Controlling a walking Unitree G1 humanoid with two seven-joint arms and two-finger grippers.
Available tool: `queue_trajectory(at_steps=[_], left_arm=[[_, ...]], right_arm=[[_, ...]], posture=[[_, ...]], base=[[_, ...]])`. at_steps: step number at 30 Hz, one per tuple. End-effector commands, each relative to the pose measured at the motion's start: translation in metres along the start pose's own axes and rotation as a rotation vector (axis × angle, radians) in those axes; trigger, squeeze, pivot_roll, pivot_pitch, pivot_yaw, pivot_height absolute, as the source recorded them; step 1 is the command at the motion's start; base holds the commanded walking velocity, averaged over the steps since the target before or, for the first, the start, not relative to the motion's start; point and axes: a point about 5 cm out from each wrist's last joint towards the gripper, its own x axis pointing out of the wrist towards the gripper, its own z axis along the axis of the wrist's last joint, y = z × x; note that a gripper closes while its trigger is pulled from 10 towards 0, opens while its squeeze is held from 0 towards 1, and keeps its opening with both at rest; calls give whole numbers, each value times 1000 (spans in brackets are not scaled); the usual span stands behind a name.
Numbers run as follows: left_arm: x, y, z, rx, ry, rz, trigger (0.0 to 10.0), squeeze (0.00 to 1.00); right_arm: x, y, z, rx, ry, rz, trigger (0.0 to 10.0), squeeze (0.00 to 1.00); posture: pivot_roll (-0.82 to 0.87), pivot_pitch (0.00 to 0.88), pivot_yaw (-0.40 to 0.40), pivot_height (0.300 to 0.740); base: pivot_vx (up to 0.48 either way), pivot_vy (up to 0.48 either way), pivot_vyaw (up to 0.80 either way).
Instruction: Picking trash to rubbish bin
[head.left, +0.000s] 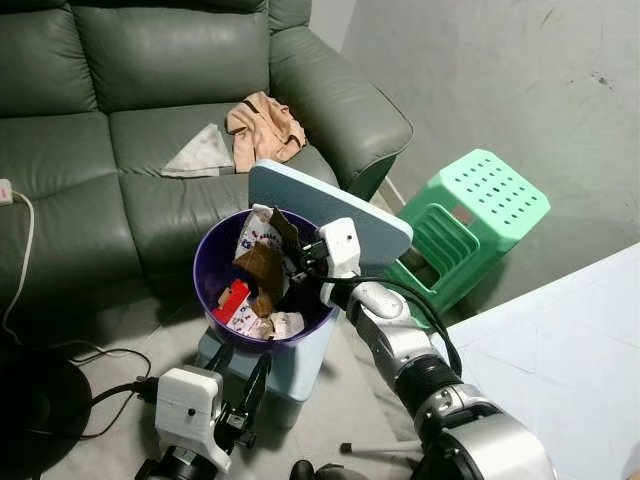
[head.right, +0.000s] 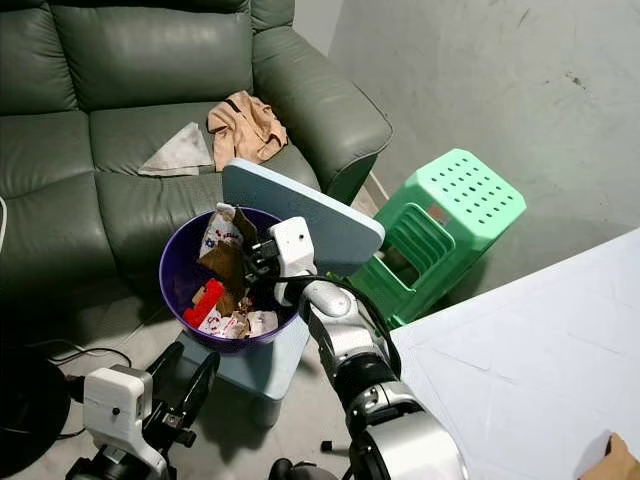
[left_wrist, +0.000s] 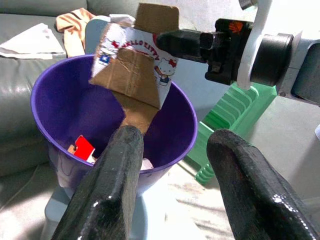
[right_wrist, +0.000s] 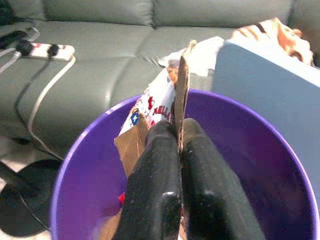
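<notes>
My right pincer (right_wrist: 179, 150) holds the cardboard (left_wrist: 135, 75) tight, right above the purple bin (head.left: 210, 262), its long side pointing down into it. My left pincer (left_wrist: 172, 165) is wide and waits lower, beside the bin.

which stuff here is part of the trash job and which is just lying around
Part of the job:
purple bin
flattened cardboard box, pinched in the right gripper over the bin
trash already in the bin

Just lying about:
green stool
beige cloth on the sofa
grey cloth
power strip
</notes>
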Motion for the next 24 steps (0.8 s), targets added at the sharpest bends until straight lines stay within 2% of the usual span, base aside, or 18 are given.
queue_trajectory(at_steps=[1, 24], left_arm=[[0, -6, 1, -20, 4, -13, 10000, 0], [3, -5, 2, -26, -4, -7, 10000, 0]], right_arm=[[0, -3, -2, 34, 7, -32, 10000, 1000], [0, -9, 1, 34, 13, -42, 10000, 1000]], posture=[[174, 246, -260, 740], [171, 246, -261, 740]], base=[[0, 0, 0], [0, 0, 0]])
